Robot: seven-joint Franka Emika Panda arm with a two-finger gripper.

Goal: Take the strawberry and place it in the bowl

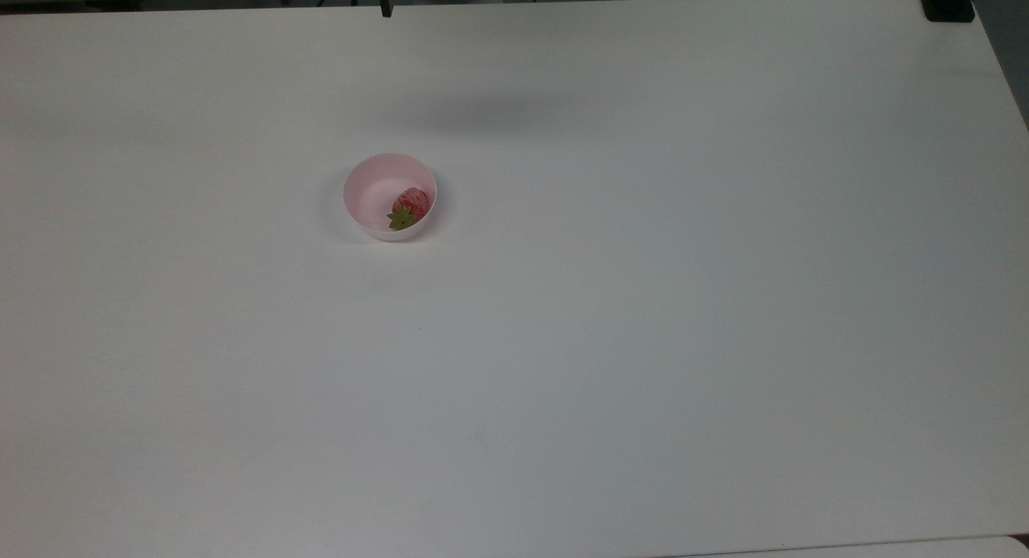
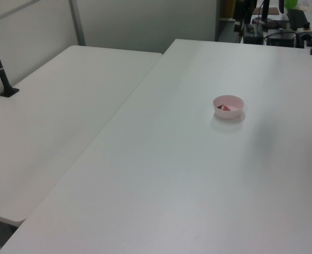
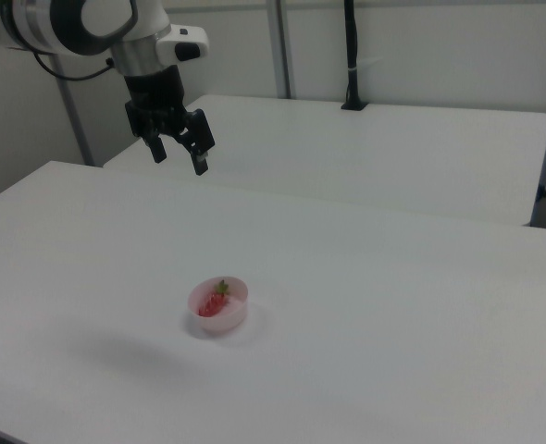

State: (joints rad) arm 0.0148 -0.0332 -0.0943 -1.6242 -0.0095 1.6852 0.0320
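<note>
Strawberry (image 1: 411, 201), glossy, in smooth round bowl (image 1: 371, 190); end effector (image 3: 179, 154) apparently spread, empty.

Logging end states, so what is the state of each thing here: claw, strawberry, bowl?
claw: open, empty, raised high above the table, away from the bowl.
strawberry: lying inside the bowl, green cap toward the top view's bottom left.
bowl: upright on the table, holding the strawberry, nothing touching it.
</note>
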